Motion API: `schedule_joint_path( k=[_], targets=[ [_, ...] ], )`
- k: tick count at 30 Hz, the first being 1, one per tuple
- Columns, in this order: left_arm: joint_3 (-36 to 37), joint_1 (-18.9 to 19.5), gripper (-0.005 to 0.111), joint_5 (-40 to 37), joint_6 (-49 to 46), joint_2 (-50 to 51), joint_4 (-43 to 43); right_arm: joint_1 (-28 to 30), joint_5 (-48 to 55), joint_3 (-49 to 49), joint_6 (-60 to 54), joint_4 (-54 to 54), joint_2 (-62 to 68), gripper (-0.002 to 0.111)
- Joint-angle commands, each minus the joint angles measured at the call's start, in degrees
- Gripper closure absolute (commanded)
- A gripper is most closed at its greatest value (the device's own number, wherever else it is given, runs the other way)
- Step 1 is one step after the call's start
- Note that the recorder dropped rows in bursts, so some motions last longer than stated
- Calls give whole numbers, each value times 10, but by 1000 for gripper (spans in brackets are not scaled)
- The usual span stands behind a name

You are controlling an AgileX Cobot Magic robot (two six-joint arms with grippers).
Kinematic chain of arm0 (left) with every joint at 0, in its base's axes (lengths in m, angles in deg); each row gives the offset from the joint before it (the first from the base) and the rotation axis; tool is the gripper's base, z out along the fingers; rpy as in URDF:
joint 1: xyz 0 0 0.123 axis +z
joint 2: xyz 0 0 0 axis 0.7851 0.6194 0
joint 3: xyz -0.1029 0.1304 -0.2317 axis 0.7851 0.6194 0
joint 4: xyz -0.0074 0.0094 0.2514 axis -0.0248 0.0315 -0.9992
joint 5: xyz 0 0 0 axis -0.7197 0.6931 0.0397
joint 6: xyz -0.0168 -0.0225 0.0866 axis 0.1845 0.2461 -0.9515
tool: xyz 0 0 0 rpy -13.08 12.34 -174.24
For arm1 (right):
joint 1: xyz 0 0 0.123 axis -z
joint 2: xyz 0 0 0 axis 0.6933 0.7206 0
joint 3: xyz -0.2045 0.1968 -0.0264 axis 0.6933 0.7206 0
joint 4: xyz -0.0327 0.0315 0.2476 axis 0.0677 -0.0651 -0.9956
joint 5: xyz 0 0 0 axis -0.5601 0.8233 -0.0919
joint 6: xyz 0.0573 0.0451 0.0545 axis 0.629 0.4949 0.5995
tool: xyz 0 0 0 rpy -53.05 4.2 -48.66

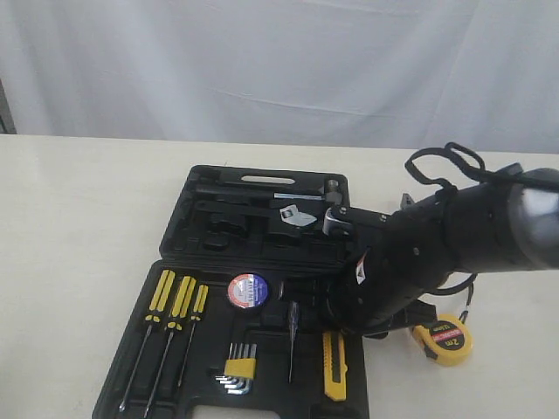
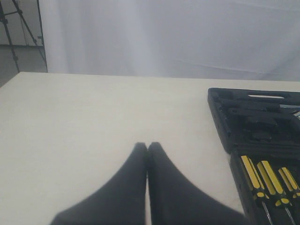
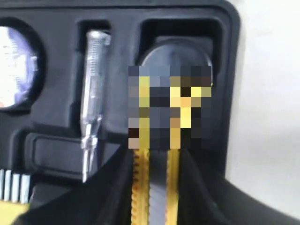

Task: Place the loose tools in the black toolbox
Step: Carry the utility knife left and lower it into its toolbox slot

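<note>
Exterior overlooks the black toolbox; right wrist close above, left wrist farther

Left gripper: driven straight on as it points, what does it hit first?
Way looks free: the left gripper points over bare table toward the white curtain, the toolbox lying off its line. Depth is unclear.

We noted even, soft, diffuse light; faint shadows only. Exterior view slightly soft. Close-up left gripper out of focus. Right wrist view blurred, central patch pixelated.
</note>
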Motion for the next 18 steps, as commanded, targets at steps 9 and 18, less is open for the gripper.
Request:
schedule_joint_path(
  k=[9, 18],
  targets=[
    [1, -1, 107, 0, 0, -2, 1, 0, -20, 2, 45, 54, 3, 108],
    [1, -1, 107, 0, 0, -2, 1, 0, -20, 2, 44, 54, 3, 108]
  ],
)
